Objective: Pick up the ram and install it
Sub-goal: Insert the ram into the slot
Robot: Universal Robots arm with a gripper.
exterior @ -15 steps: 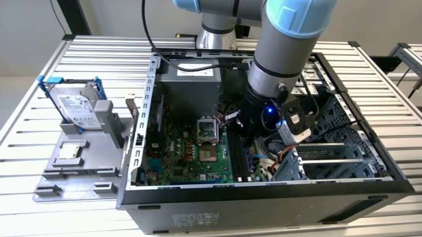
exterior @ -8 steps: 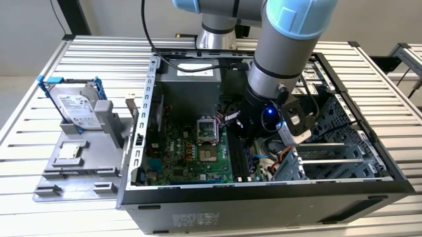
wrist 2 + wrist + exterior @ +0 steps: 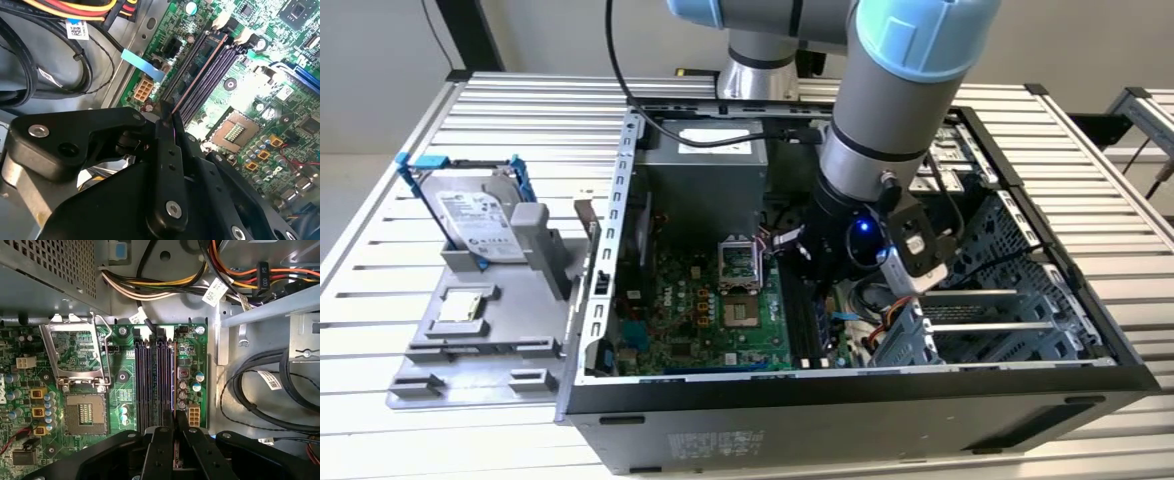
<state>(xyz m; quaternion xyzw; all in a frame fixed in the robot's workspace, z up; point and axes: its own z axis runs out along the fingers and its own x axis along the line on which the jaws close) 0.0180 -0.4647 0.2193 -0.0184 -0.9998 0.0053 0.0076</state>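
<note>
Gripper first: hanging on the end of the arm, sunk deep inside the open computer case (image 3: 854,395) in the exterior view, with the gripper (image 3: 814,272) sitting low over the green motherboard (image 3: 707,330). Noting well away from it, outside the case towards the exterior view's left, a silver hard drive (image 3: 478,225) standing in blue brackets on a grey stand.

Switching to the second wrist view: looking along the black fingers (image 3: 169,150), drawn in narrow, almost together, around the gripper (image 3: 168,108) tip. Pinching a thin edge there, reading as the ram (image 3: 199,72), seen edge-on as a reddish strip running away from the fingertips along the long dark slots (image 3: 216,75). Not managing to tell whether seated or just resting on the slot. Spotting a small tan connector (image 3: 143,90) just beside the fingertips and the processor socket (image 3: 234,131) near on the other side.

Moving to the first wrist view: watching the gripper (image 3: 175,416) poised right at the near end of the slots (image 3: 155,380), fingers narrow with only a sliver between. Catching the processor socket (image 3: 85,412) off to one side of the hand, a tan connector (image 3: 194,416) touching distance on the other, and coloured cables (image 3: 165,287) bundled far beyond the slots.
</note>
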